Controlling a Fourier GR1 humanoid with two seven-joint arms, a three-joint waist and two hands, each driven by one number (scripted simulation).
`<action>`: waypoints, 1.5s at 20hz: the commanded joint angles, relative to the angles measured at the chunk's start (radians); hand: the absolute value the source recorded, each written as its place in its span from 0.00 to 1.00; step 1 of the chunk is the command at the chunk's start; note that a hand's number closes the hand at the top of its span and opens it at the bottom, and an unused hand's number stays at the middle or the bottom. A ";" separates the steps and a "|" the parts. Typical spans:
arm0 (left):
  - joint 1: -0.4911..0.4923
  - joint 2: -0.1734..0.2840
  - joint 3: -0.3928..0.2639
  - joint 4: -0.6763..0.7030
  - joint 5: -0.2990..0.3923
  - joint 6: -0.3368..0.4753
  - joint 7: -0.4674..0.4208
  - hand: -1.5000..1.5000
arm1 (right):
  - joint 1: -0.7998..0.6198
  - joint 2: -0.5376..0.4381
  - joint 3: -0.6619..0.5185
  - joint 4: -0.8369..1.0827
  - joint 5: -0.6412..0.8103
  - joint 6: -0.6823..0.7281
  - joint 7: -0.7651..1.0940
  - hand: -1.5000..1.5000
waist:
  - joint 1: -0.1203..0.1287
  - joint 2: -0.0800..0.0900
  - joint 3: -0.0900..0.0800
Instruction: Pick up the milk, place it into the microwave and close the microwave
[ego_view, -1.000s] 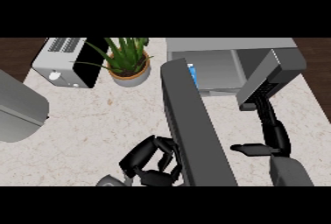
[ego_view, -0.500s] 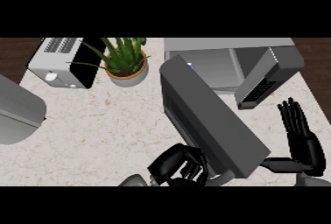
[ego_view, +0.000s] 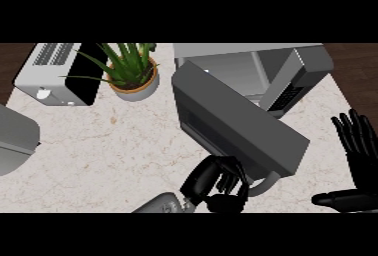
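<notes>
Microwave (ego_view: 295, 75) sits at the counter's (ego_view: 111, 145) back right; its door (ego_view: 236, 125) is swung partway out over the counter, interior partly visible, milk not seen. Left hand (ego_view: 214, 182), fingers curled, is at the door's outer end by the handle (ego_view: 266, 186); right hand (ego_view: 362, 150) stands flat, fingers up, near the right edge. Toaster (ego_view: 55, 75) at back left corner, potted plant (ego_view: 133, 72) just beside it.

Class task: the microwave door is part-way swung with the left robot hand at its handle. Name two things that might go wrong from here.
1. The left robot hand is curled at the door handle; it might slip off before the microwave latches.
2. The milk is not visible, so it may be poorly seated inside and block the door.
3. The right robot hand rests open at the edge, unable to help.
</notes>
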 joint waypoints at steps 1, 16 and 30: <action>-0.044 -0.012 -0.018 0.002 0.107 0.109 -0.047 1.00 | 0.006 -0.013 0.021 -0.072 -0.043 0.048 0.056 0.00 | -0.032 0.007 -0.003; -0.330 -0.012 0.088 0.144 0.329 0.248 -0.084 1.00 | -0.050 -0.095 0.061 -0.203 -0.192 0.203 0.158 0.00 | -0.148 0.032 -0.002; -0.449 -0.013 0.256 0.269 0.537 0.239 -0.209 1.00 | -0.073 -0.131 0.053 -0.244 -0.314 0.221 0.246 0.00 | -0.205 0.068 -0.003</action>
